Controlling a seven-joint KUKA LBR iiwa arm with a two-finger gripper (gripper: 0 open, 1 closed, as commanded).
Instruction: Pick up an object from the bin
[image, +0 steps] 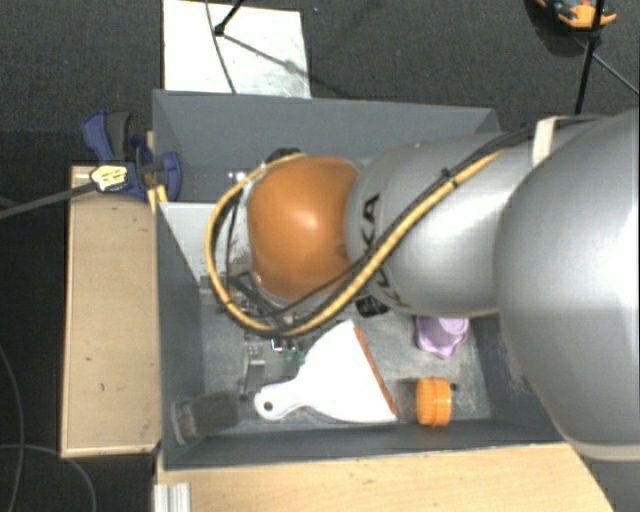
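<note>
Arm (480, 230): cut off by the right edge; I can't follow it past the big grey link.
Bin (185, 330): middle and back of the floor hidden under the arm and its orange cover (300, 225); I can't tell what lies there.
Gripper (262, 362): tucked beneath the cover and cables; I make out a few small metal parts.
Purple thing (441, 336): top hidden by the arm; shape unclear.
White flat piece (335, 385): upper corner stops just short of the arm; I can't tell whether the orange strip along its right edge belongs to it.
Dark block (205, 415): front-left corner, blurs into the grey; kind unknown.
Orange stub (433, 400): too small to identify.
</note>
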